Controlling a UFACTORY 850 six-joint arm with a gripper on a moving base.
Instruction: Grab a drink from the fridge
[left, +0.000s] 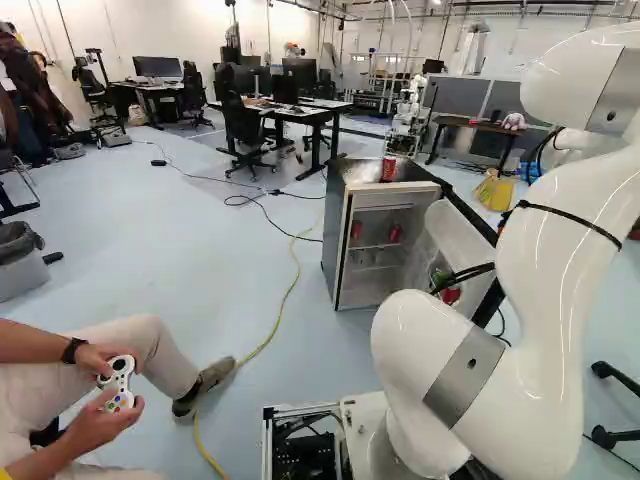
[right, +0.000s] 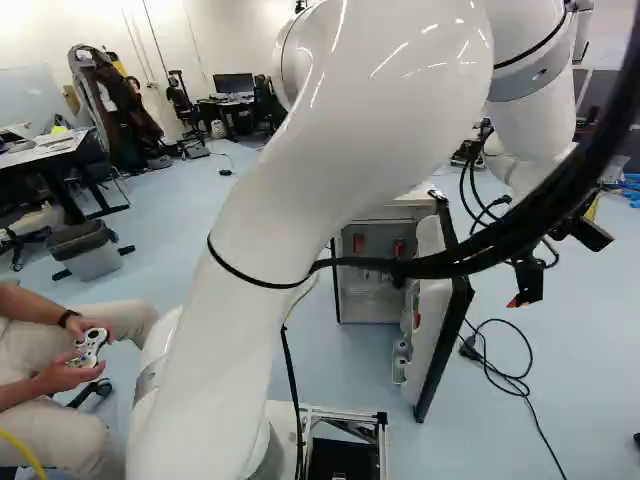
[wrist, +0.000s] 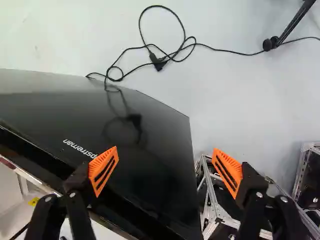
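Note:
The gripper (right: 522, 294) hangs at the right of the right base view, on the outer side of the fridge's open door (right: 431, 320). In the wrist view the gripper (wrist: 165, 160) stands wide open, nothing held between its orange pads, with the door's glossy black outer face (wrist: 145, 145) ahead of and under it. The small fridge (left: 340, 235) stands open in the left base view. One red can (left: 388, 169) is on its top; inside are a red can (left: 356, 230) and another red can (left: 395, 233). Items in the door shelves are partly hidden by my arm.
A looped black cable (wrist: 167, 56) lies on the floor beside the door. Metal frames (wrist: 215, 200) stand near one finger. At the left of the left base view sits a person with a controller (left: 119, 383). Another robot (left: 405, 125) and desks (left: 310, 112) are behind.

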